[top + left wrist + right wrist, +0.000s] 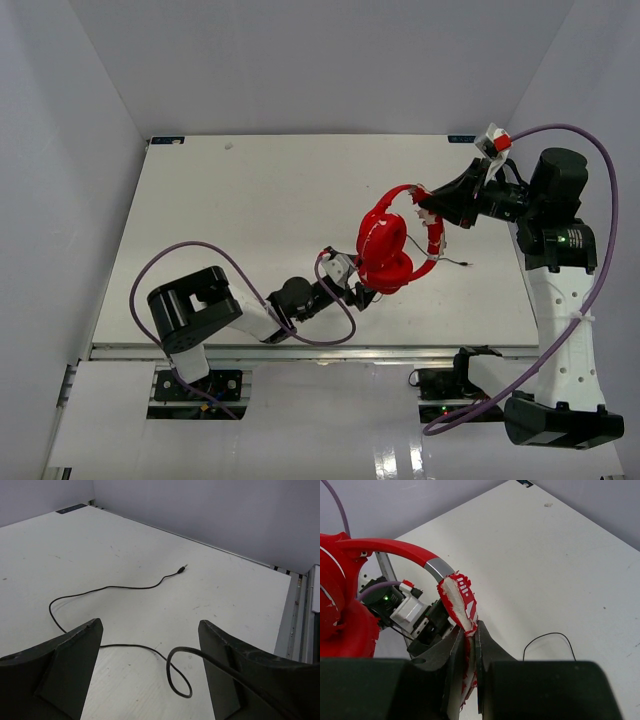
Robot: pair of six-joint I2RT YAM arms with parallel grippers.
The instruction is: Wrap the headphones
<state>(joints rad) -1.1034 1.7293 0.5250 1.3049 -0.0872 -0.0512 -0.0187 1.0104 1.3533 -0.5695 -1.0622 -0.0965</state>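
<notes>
Nearest the arm bases, the left gripper (150, 625) reached low over the white tabletop (250, 200) with its two dark fingers spread wide and a loop of the dark cord between them. The thin dark cord (100, 588) lay slack on the surface under it, curling up into that small loop, with one strand seeming to cross the right-hand finger. It then wandered out to its small metal plug (183, 569). Just beyond, near the table's middle, hung the red over-ear headphones (385, 250), their two round cups (380, 235) stacked close together; they were held up off the table. Farther off, the right gripper (470, 632) was clamped on the curved red headband (395, 547) at its worn white padding. The headphones looked light, the band stiff but springy, the padding soft and crumbling. The cord appeared limp and slippery, probably best pinched near the loop, not at the tiny plug.
</notes>
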